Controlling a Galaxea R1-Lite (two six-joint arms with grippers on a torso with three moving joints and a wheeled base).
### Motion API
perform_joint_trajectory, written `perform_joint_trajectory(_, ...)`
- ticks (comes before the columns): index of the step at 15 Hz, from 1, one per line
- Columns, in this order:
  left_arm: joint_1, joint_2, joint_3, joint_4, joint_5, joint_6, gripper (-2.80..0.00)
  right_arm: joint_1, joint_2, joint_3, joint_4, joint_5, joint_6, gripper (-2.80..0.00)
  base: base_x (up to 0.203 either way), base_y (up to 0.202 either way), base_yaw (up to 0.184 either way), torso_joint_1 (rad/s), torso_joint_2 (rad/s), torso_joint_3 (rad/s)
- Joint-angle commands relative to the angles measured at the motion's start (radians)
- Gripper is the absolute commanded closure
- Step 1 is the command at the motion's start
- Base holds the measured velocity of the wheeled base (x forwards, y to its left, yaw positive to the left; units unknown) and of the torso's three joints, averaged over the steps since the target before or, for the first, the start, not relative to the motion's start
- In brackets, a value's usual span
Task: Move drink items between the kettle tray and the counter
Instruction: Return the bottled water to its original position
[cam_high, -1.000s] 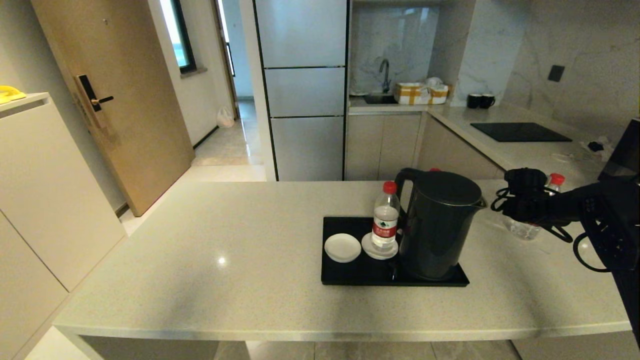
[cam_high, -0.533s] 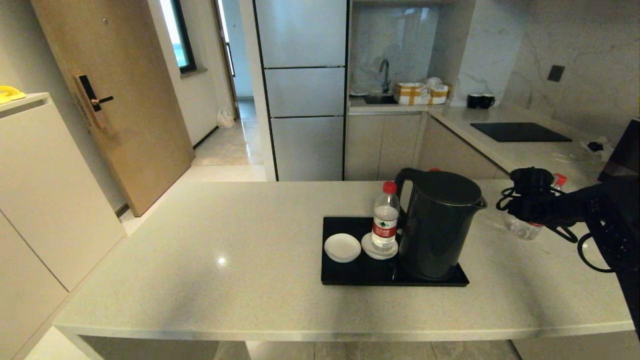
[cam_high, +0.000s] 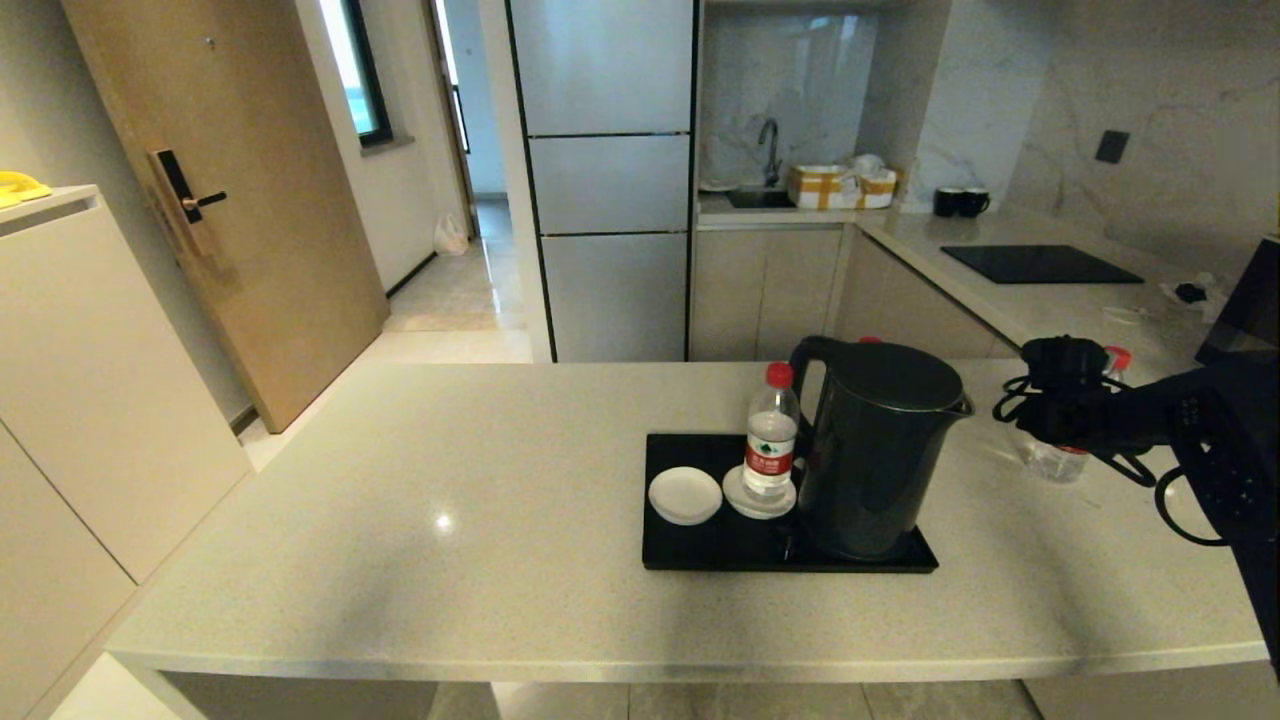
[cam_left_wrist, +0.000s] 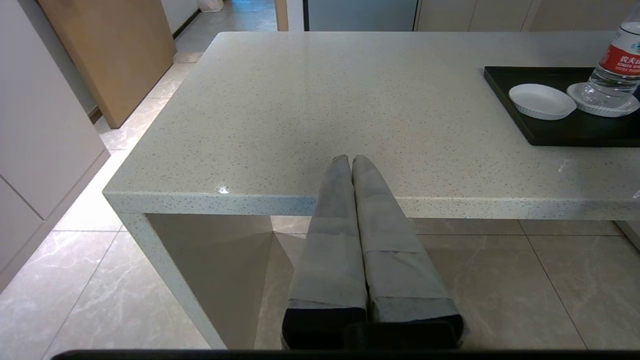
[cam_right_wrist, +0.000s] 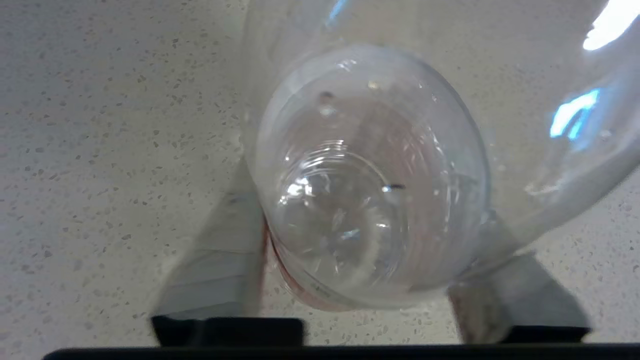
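Nearest, the left gripper (cam_left_wrist: 351, 162) hangs parked off the front edge of the counter (cam_high: 450, 480), its fingers pressed together on nothing. Farther in, the kettle tray (cam_high: 700, 550) carries a dark kettle (cam_high: 880, 450), an empty white coaster (cam_high: 685, 495) and, on a second coaster (cam_high: 758, 500) beside the kettle, one upright water bottle (cam_high: 771, 440). To the right of the kettle, the right gripper (cam_right_wrist: 370, 280) is closing around the second bottle (cam_high: 1060, 462), one finger on each side of its body; the base looks to be still on the stone and the bottle tilted, though contact is hard to judge. To do this step well, I would make the squeeze firm, since thin plastic gives, bring the bottle upright, carry it clear of the kettle's spout and lid, and lower it squarely onto the empty coaster before letting go.
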Motion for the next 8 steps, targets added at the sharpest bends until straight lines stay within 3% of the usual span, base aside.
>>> perform_joint_trajectory(1,0.001,0.000,0.000,0.000,0.000,0.000,0.00,0.000,0.003,0.000,0.000,-0.003,0.001,0.00,0.000,0.000,0.000,0.000,0.00,0.000)
perform_joint_trajectory(5,0.000,0.000,0.000,0.000,0.000,0.000,0.00,0.003,-0.027,0.005,0.008,0.005,0.020,0.00,0.000,0.000,0.000,0.000,0.00,0.000)
perform_joint_trajectory(8,0.000,0.000,0.000,0.000,0.000,0.000,0.00,0.028,-0.196,0.047,0.119,0.117,0.134,0.00,0.000,0.000,0.000,0.000,0.00,0.000)
